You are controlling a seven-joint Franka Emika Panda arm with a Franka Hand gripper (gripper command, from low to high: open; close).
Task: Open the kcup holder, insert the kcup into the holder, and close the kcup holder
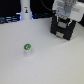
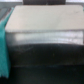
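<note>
1. Black is the colour of the one kcup holder (image 1: 62, 28) you have here; it stands on the white table (image 1: 45, 65) toward the exterior view's right, with two stacked fronts.
2. You have one kcup (image 1: 28, 48), whitish with a round green top, standing alone on the table, well apart from the holder and toward the exterior view's left.
3. One white upright post (image 1: 25, 11) stands at the back.
4. Your one gripper (image 1: 65, 15) hangs just above the holder; you cannot tell how far its jaws are spread.
5. Your wrist view shows a pale flat top (image 2: 40, 22) over a dark front, blurred.
</note>
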